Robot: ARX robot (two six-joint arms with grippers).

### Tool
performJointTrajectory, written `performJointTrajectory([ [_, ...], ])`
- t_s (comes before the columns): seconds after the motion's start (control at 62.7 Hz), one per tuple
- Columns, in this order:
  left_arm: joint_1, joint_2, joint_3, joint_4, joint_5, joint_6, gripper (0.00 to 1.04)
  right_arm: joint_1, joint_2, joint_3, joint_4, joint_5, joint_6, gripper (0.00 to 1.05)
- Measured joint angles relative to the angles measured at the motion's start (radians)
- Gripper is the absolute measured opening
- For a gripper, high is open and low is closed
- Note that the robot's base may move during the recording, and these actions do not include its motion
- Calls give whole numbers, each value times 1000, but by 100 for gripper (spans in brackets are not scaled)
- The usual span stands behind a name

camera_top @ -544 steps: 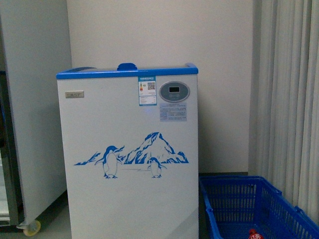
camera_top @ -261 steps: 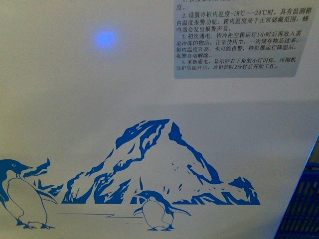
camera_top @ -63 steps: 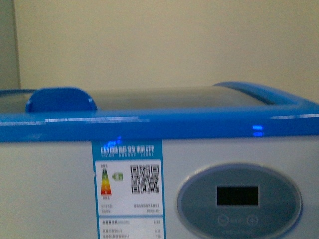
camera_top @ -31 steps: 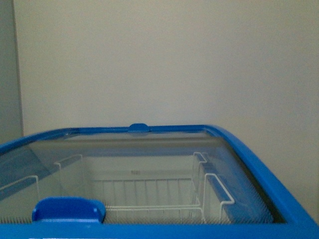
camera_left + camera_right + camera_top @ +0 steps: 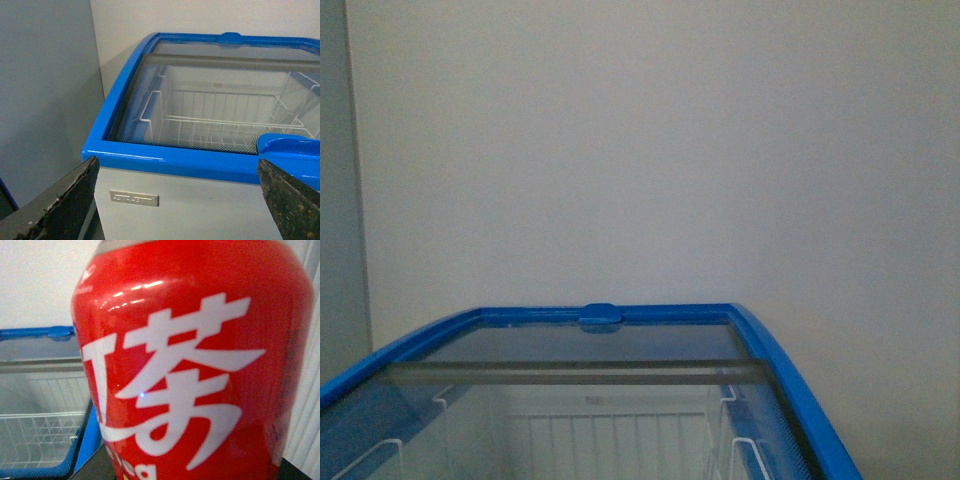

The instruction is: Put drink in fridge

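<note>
Right wrist view was almost all can: red, white lettering, upright, top and bottom cut off. It sat grasped in the right gripper, whose fingers were partly hidden behind it. The can was outside the fridge, close by the blue rim, not over the opening.

Left gripper was spread wide and empty. Its two dark, scuffed fingers sat at the lower corners of that view, short of the fridge's front rim and touching nothing.

Just past them: small metal nameplate on the white front, print too small to read. Blue handle sat at the near rim, partly cut off. Tinted glass lid lay over the opening, with a white wire basket visible through it. I saw nothing in the basket. A small blue tab sat mid back rim.

Grey cabinet stood beside the fridge. Plain wall was behind. Front view caught only the far part of the fridge top, no arms, no can.
</note>
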Motion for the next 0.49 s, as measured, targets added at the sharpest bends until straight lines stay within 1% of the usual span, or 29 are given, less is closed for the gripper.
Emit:
performJointTrajectory([
  [0.128,4,10,3,-8,13,-24,97,0,0,0,1,0,0,36],
  [0.143,10,30,9,-8,37,-42,97,0,0,0,1,0,0,36],
  [0.207,30,105,20,37,79,-90,97,0,0,0,1,0,0,36],
  [0.335,87,353,54,264,195,-99,97,0,0,0,1,-1,0,36],
  [0.351,98,426,68,331,227,-85,97,1,0,0,1,-1,0,36],
  [0.367,101,456,74,358,242,-78,97,1,0,0,1,-1,0,36],
  [0.399,106,503,84,399,257,-69,97,1,0,0,1,-1,0,36],
  [0.446,114,619,111,499,331,-22,97,1,0,0,1,1,0,36],
  [0.494,116,780,153,628,426,56,97,1,0,0,1,2,0,36],
])
